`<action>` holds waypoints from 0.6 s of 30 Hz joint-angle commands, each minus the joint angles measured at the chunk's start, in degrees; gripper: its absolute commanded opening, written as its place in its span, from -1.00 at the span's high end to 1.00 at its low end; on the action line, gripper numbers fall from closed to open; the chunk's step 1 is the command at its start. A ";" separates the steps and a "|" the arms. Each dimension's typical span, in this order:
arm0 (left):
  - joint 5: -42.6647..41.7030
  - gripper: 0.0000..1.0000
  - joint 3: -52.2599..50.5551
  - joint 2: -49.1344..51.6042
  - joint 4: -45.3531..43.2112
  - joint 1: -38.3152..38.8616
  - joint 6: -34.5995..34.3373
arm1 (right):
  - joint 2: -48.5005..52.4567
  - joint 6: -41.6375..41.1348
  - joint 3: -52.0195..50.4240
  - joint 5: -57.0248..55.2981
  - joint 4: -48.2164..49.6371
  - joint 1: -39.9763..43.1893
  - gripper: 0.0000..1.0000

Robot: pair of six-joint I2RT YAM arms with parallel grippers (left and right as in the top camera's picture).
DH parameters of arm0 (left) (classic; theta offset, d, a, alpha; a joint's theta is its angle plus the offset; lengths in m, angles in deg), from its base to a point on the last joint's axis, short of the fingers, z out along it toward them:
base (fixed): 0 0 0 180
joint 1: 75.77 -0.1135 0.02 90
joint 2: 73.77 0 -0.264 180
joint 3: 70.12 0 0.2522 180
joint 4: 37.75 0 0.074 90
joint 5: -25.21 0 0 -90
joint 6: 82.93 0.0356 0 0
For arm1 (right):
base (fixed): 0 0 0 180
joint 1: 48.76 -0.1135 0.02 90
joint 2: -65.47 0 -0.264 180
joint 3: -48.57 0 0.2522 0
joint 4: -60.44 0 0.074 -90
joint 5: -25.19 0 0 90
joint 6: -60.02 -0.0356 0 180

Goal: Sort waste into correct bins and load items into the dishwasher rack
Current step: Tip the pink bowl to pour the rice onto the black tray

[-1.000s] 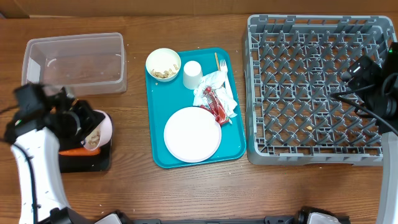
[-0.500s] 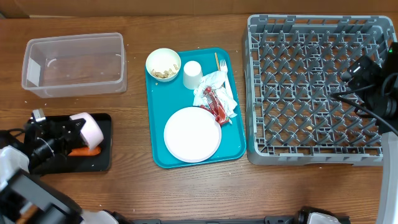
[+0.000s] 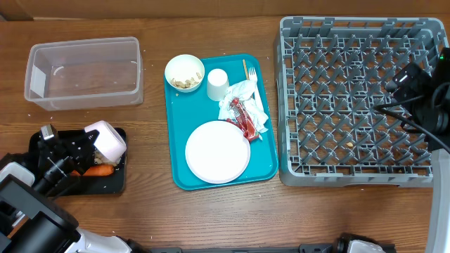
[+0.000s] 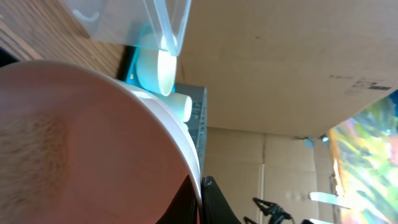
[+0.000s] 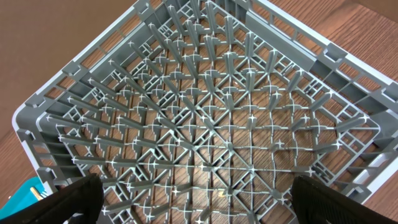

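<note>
On the wooden surface (image 3: 155, 211), the grey rack (image 3: 358, 98) lies at 3 o'clock. The right pincer (image 5: 198, 198) hangs over it, jaws wide apart, holding nothing. The teal tray (image 3: 176, 119) is central, the clear tub (image 3: 84, 70) at 10 o'clock, the black tray (image 3: 105, 184) at 8 o'clock. On the teal tray, the plate (image 3: 217, 152) is at 6 o'clock, the crumb bowl (image 3: 185, 72) at 11, and the cup (image 3: 217, 84), napkins (image 3: 242, 95) and wrapper (image 3: 244, 121) near 1. The left pincer (image 3: 88, 149) is clamped on a tilted bowl (image 3: 107, 140) above the black tray, where the carrot (image 3: 100, 169) lies.

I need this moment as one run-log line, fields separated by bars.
left gripper: shut on small white bowl, tipped over shallow black tray | right gripper: open above grey plastic rack
</note>
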State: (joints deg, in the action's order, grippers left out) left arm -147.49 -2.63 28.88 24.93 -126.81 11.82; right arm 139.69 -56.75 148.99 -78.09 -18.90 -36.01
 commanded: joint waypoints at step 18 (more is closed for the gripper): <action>-7.89 0.91 -0.28 0.31 7.13 -6.10 7.10 | -0.48 -0.09 0.33 0.11 0.33 0.13 -0.99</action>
State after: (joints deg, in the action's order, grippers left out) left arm -153.09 -2.74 28.88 32.02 -132.87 13.64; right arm 139.69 -56.75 148.99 -78.09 -18.86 -36.01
